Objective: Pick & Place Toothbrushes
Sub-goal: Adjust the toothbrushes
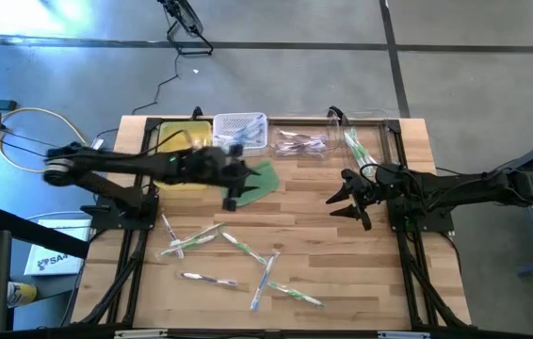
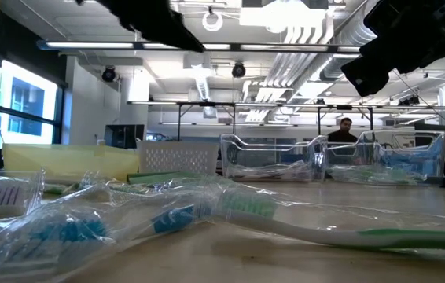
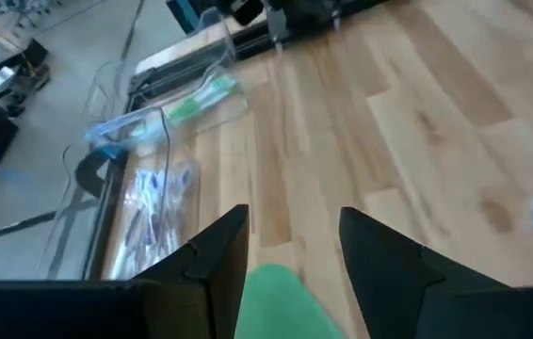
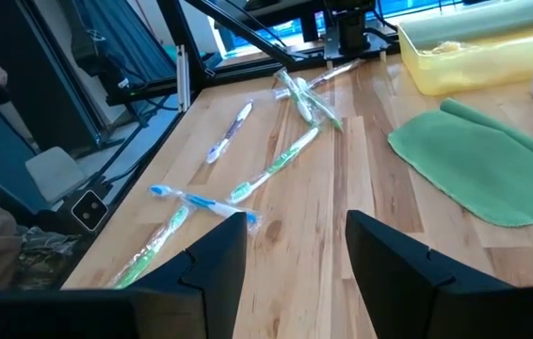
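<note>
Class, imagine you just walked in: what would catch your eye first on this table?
The scattered toothbrushes on the wooden table's front half stand out first. Behind them, the left gripper hovers open above a green cloth, while the right gripper waits open at mid-table.

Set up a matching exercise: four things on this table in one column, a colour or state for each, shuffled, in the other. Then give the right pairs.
Things:
1. cloth
2. tub at the left of the table's far edge
3. slotted basket
4. right claw

Colour or state:
A. white
B. open and empty
C. green
D. yellow

Pairs: 1-C, 2-D, 3-A, 4-B
</note>
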Controlling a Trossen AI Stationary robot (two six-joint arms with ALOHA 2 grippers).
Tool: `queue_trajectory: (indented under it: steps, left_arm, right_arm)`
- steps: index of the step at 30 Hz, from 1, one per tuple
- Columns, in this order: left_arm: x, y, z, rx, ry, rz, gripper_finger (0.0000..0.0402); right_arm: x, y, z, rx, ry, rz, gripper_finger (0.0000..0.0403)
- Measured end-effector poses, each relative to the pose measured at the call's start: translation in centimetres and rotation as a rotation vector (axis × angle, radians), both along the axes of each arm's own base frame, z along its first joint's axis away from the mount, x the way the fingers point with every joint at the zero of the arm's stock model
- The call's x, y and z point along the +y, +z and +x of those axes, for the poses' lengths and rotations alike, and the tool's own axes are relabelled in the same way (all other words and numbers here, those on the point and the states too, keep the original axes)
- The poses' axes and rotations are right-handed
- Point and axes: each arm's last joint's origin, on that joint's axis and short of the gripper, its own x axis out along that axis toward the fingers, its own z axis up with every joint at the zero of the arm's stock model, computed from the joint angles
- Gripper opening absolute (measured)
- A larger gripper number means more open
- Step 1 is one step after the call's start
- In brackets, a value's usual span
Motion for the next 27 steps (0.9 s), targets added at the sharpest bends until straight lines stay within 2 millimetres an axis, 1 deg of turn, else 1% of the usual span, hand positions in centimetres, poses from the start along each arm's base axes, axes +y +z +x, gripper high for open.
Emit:
queue_trajectory:
  steps: [2, 5, 9, 11, 14, 17, 27]
  left_arm:
    - [-1.0, 0.0, -1.6, -0.019, 0.012, -0.015, 0.0162]
    - [-2.5, -0.1, -3.4, -0.048, 0.003, -0.052, 0.0162]
    - [-4.0, -0.7, -4.8, -0.049, -0.039, -0.123, 0.0162]
    - [-4.7, -1.1, -4.9, -0.030, -0.053, -0.157, 0.0162]
    - [-5.5, -1.2, -4.8, -0.034, -0.058, -0.225, 0.0162]
    - [-5.9, -1.6, -4.7, -0.011, -0.045, -0.290, 0.0162]
    - [-6.0, -1.5, -4.8, -0.020, -0.042, -0.298, 0.0162]
  right_arm:
    - [0.0, 0.0, 0.0, -0.001, -0.001, 0.000, 0.0175]
    - [0.0, 0.0, 0.0, -0.001, -0.001, 0.000, 0.0175]
    - [0.0, 0.0, 0.0, 0.000, -0.001, 0.002, 0.0175]
    - [0.0, 0.0, 0.0, 0.001, -0.003, 0.007, 0.0175]
    - [0.0, 0.0, 0.0, 0.002, -0.003, 0.008, 0.0175]
    - [0.0, 0.0, 0.0, 0.001, -0.003, 0.008, 0.0175]
    - [0.0, 0.0, 0.0, 0.001, -0.003, 0.008, 0.0175]
